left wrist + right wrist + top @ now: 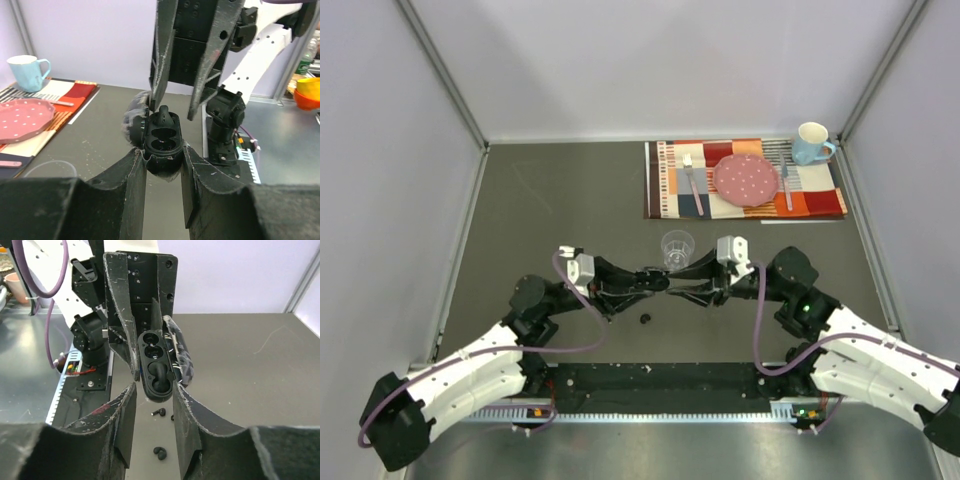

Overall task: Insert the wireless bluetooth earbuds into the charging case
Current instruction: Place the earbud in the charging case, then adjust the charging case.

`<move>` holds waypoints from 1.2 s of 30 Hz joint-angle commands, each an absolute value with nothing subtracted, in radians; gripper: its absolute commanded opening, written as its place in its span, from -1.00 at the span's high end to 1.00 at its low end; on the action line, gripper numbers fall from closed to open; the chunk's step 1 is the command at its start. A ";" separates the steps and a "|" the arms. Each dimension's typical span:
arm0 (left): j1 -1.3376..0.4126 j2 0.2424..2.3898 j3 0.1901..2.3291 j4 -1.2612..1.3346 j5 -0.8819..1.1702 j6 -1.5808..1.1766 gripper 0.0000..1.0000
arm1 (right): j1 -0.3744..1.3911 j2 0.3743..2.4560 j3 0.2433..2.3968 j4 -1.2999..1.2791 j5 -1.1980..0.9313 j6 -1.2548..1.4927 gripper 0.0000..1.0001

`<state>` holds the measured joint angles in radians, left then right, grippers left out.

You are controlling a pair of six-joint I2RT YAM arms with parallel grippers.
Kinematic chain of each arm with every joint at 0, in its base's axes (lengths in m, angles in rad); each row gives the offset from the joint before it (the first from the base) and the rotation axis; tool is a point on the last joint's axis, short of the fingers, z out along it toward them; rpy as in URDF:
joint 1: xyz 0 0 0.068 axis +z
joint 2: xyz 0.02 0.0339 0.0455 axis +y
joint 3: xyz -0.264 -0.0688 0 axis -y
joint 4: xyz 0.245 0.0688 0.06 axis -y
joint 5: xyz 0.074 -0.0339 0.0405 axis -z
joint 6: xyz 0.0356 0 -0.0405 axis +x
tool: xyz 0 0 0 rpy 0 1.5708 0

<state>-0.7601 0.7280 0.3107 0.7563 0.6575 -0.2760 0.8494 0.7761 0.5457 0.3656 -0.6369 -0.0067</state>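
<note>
The black charging case (161, 145) hangs open above the table, its lid (179, 352) swung to one side. My left gripper (162, 152) is shut on the case's body. One earbud (161, 377) sits in the socket nearer my right arm; the other socket (152, 351) is empty. My right gripper (153, 390) stands open, its fingers to either side of the case's end and holding nothing. In the top view both grippers meet at the table's middle (666, 284). Loose earbuds lie on the table below (159, 412) (160, 453), and one shows from above (644, 320).
A clear plastic cup (677, 247) stands just behind the grippers. At the back right a striped placemat (670, 180) carries a pink dotted plate (745, 178), a fork, a knife and a blue mug (812, 143). An orange bowl (307, 92) sits beyond the table's edge.
</note>
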 commanded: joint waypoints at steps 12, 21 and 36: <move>-0.761 0.690 0.344 0.752 0.623 -0.223 1.00 | 0.857 0.673 0.515 0.485 -0.397 0.080 0.11; -0.761 0.634 0.341 0.643 0.554 -0.166 1.00 | 0.857 0.699 0.572 0.347 -0.104 0.340 -0.07; -0.761 0.609 0.334 0.615 0.499 -0.167 1.00 | 0.857 0.962 0.750 0.250 -0.414 0.657 0.08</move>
